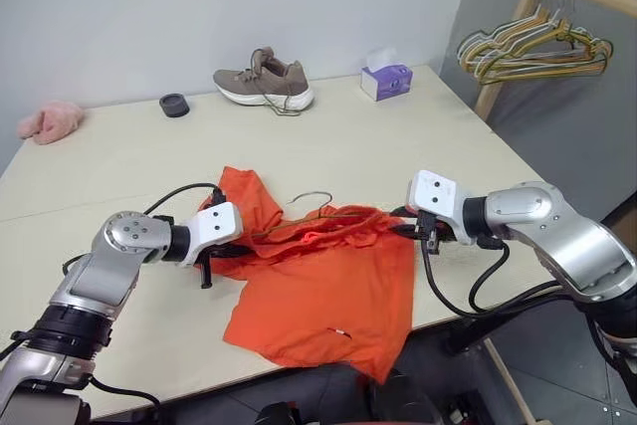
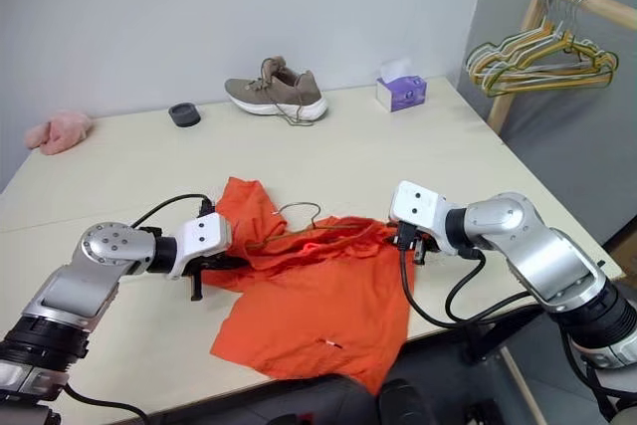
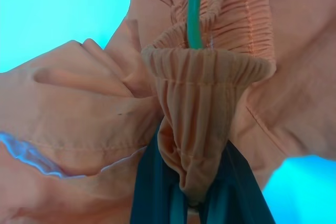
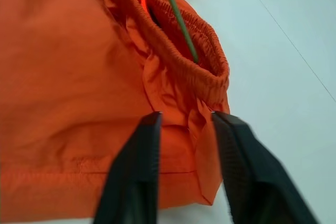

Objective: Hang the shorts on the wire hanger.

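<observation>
while left fingers (image 3: 157,182) pinch shorts (image 1: 328,296), right fingers (image 4: 142,166) straddle them

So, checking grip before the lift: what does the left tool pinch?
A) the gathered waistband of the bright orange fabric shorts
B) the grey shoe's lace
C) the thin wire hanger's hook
A: the left tool is shut on the shorts' gathered waistband.

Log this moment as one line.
left gripper: shut on bright orange fabric shorts | right gripper: open | thin olive-grey wire hanger: inside waistband
</observation>
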{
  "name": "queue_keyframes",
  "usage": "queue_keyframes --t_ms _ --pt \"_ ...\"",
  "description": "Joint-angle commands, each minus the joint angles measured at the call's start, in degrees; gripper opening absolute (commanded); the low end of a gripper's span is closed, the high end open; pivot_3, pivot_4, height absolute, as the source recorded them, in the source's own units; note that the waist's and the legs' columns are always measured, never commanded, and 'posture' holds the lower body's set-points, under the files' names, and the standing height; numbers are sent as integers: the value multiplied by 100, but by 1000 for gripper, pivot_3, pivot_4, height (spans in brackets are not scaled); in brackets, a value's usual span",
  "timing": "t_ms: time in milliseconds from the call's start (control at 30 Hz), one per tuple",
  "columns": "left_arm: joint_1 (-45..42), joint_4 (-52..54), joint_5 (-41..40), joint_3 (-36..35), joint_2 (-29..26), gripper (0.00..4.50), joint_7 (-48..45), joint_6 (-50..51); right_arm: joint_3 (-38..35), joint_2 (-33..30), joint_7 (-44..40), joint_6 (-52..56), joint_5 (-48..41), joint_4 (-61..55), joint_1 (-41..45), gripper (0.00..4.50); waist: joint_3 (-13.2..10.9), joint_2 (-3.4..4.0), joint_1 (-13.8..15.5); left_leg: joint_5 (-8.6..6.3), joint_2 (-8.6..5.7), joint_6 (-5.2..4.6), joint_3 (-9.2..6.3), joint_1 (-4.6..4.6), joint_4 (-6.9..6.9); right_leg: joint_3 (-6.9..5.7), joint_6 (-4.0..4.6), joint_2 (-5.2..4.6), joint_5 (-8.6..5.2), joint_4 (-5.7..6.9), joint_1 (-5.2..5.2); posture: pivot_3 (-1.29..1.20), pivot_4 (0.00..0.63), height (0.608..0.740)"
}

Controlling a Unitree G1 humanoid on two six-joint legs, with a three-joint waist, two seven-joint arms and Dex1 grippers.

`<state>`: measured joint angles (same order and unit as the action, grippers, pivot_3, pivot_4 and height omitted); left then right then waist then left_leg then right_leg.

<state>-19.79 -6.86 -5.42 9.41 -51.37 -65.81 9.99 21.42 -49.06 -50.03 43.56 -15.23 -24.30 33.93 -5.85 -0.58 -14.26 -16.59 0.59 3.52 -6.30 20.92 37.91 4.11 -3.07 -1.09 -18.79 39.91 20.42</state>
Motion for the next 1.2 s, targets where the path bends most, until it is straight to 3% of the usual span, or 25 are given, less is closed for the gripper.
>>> queue_keyframes --t_ms 33,67,333,1067,1200 --pt "54 261 -76 -117 -3 0 -52 52 -369 -184 -15 36 75 -161 -104 2962 0 0 2 0 1 0 0 0 0 1 0 0 0 0 0 -253 41 740" --pt "73 280 -104 -127 0 0 -80 67 -429 -206 49 26 133 -89 -156 3250 0 0 2 0 1 0 1 0 0 1 0 -1 0 -1 0 -253 41 740" --pt "79 262 -135 -105 -41 0 -337 -10 -206 -2 111 -464 692 603 -287 3250 0 0 -11 0 -2 0 6 -3 0 1 0 2 0 2 -1 -259 38 740" --pt "-20 151 -73 -33 53 0 -594 -201 1037 1368 -1134 -1591 1820 2832 1008 3250 1 0 -33 1 0 1 -4 -4 3 -1 2 -1 1 4 -2 -250 25 740" --pt "-50 161 -94 -45 103 0 -615 -176 1022 1579 -1268 -1642 1881 2991 1150 2314 5 1 -42 1 0 1 -6 -4 4 -1 2 -3 1 5 -2 -247 20 740"
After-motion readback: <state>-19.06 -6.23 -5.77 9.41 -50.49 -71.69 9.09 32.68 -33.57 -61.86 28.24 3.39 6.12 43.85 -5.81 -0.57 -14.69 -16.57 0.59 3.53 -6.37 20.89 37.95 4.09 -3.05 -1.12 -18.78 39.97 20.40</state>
